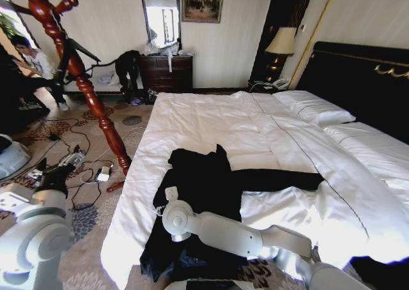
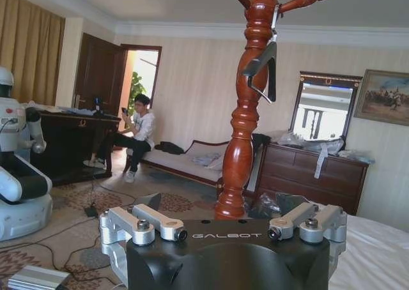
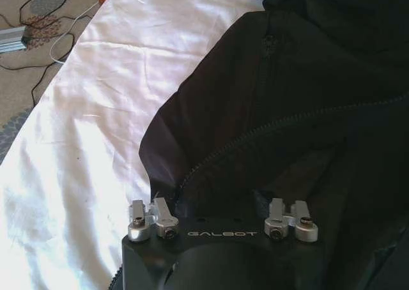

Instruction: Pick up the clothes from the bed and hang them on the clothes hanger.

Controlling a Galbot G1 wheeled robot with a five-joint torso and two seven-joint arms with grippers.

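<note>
From the head, the long black soft coat (image 1: 204,188) lies in the lower middle on the wide white bed (image 1: 211,121). The tall red-brown wooden coat stand (image 1: 77,69) leans at upper left. The right gripper (image 1: 165,204) sits over the coat. The left gripper (image 1: 70,160) is at lower left over the carpet.

In the left wrist view, the coat stand (image 2: 246,111) rises up the middle. The left gripper's (image 2: 223,216) fingers look spread wide and hold nothing.

In the right wrist view, the coat (image 3: 300,111) fills the right side and the bed (image 3: 96,111) the left. The right gripper (image 3: 220,204) is at the bottom, against the coat. Its fingers are partly open.

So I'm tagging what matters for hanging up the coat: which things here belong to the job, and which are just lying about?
Job:
- the clothes, spread on the bed
- the bed
- the clothes hanger
- right gripper, over the clothes
- left gripper, off the bedside

Lying about:
- dresser
- table lamp
- floor cables
</note>
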